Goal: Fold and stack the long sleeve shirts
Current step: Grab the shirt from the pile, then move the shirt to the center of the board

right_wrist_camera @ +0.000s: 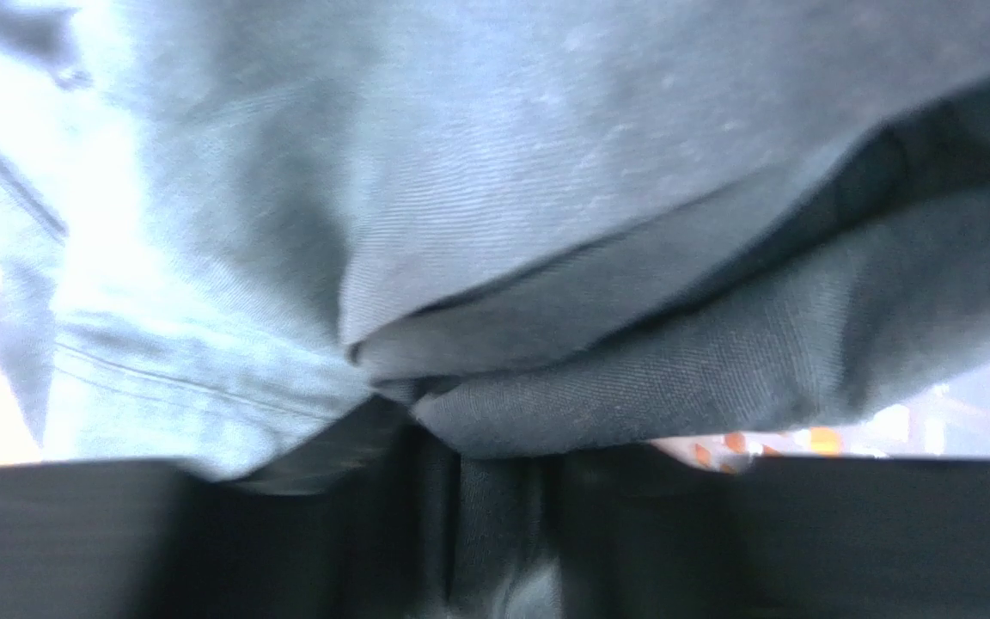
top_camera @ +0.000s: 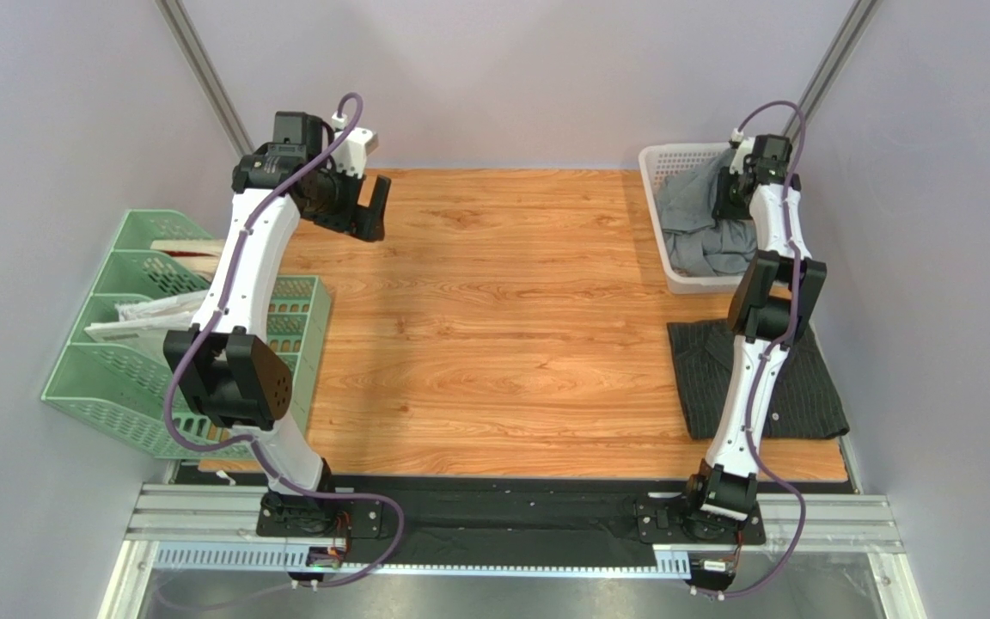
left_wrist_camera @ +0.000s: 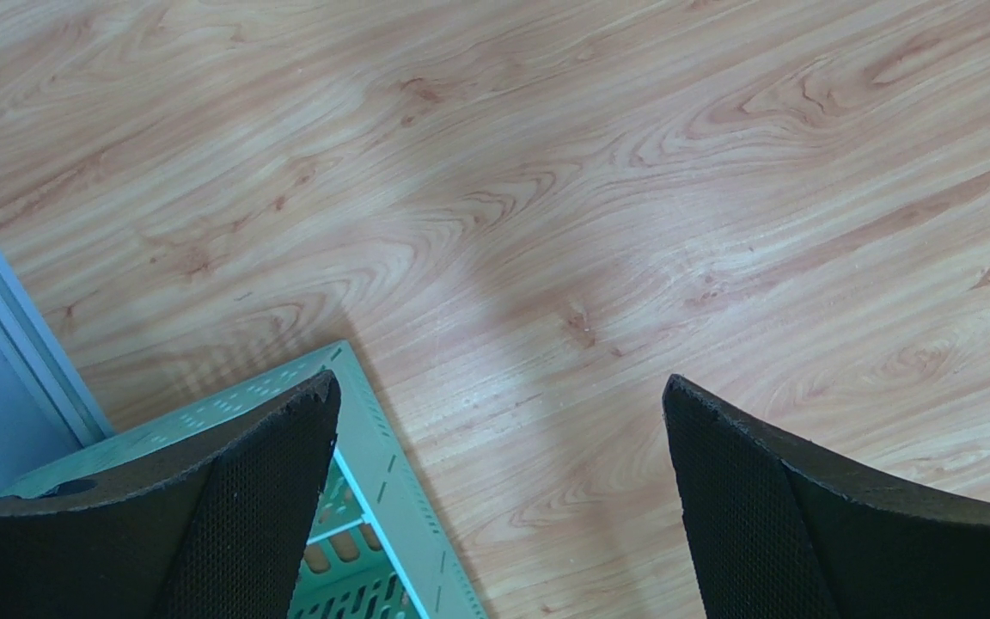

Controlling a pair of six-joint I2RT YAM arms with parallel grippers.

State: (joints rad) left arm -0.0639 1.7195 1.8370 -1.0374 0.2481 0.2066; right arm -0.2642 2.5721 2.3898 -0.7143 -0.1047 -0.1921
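The plain mid-grey shirt lies crumpled in the white mesh basket at the far right. My right gripper reaches down into the basket. In the right wrist view the grey shirt fills the frame and a fold of it runs down between the dark fingers, so my right gripper is closing on it. The dark charcoal pinstriped shirt lies folded flat on the table at the near right. My left gripper is open and empty, held above the far left of the table.
A green plastic rack holding papers stands along the table's left edge; its corner shows under my left fingers. The right arm stands over the folded charcoal shirt. Grey walls enclose the wooden table.
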